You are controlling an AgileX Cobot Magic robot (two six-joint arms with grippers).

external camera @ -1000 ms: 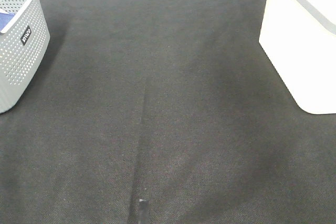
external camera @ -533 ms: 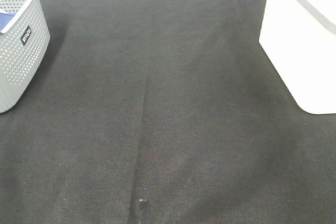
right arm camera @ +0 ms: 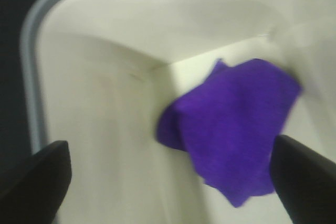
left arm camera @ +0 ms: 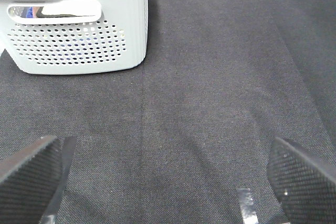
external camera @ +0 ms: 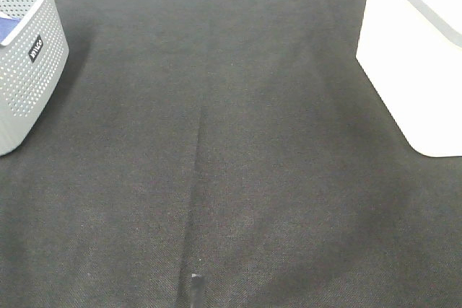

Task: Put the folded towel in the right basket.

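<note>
Towel: The purple towel (right arm camera: pixel 231 129) was seen inside the right basket (right arm camera: pixel 94 129), low down near a corner where two walls met. It was touched by neither finger. The view was blurred, so it could not be told whether the towel had fully settled, and its folds looked loosened.
Right claw: The right claw (right arm camera: pixel 168 182) was held above the basket's mouth with its fingers set wide apart and nothing between them. This spread was judged to be the release, made over the middle so that the towel would land within the walls and not on the rim.
Right basket, high view: The white basket (external camera: pixel 404 55) was shown at the right edge of the tabletop (external camera: pixel 216 142), only partly in frame. Its inside was hidden there, and neither arm was shown.
Left claw: The left claw (left arm camera: pixel 168 182) was held high over the tabletop, its fingers spread apart and empty. It was judged to be parked clear, since only the other arm was needed.
Left basket: The grey perforated basket (external camera: pixel 29 84) was placed at the far left, well apart from the white one.
Progress: The task was judged essentially done.
Next move: A straight lift clear of the rim was judged to be called for.
</note>
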